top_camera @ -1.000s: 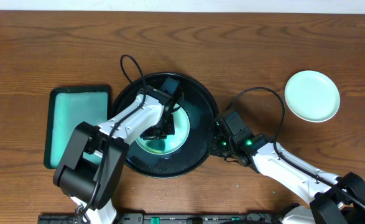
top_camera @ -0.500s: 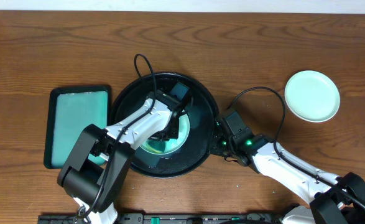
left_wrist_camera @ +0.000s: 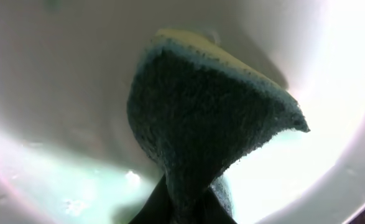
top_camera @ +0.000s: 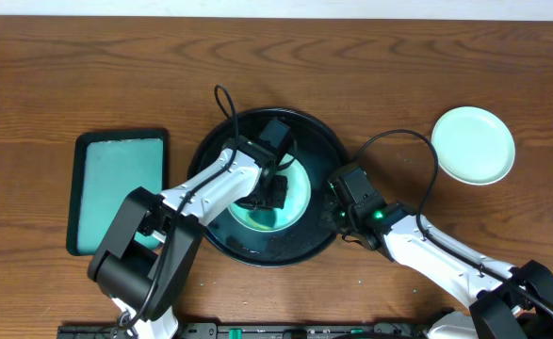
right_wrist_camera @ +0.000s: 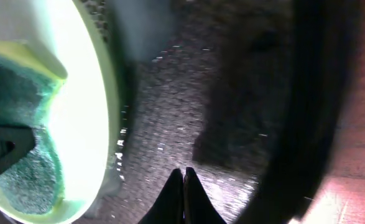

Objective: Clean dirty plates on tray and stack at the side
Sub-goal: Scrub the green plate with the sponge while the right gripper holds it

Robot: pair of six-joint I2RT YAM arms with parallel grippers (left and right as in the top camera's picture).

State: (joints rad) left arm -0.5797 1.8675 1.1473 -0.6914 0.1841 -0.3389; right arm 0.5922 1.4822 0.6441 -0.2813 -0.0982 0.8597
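Mint plate (top_camera: pixel 300 196) is in tray (top_camera: pixel 257 250), mid frame. Your L gripper (top_camera: pixel 274 194) is squeezing sponge (left_wrist_camera: pixel 213 118) on it. R gripper (right_wrist_camera: pixel 183 185) is sitting closed, empty, at tray's right edge.

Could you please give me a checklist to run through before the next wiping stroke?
1. Grip: the left gripper pinches the sponge: ok.
2. Contact: the sponge presses on the plate in the black tray: ok.
3. Support: the right gripper is shut, tips down on the tray floor beside the plate: ok.
4. Smears gone from the plate: cannot tell, glare hides its surface.
5. Stacking spot: the side plate on the table has nothing on it: ok.
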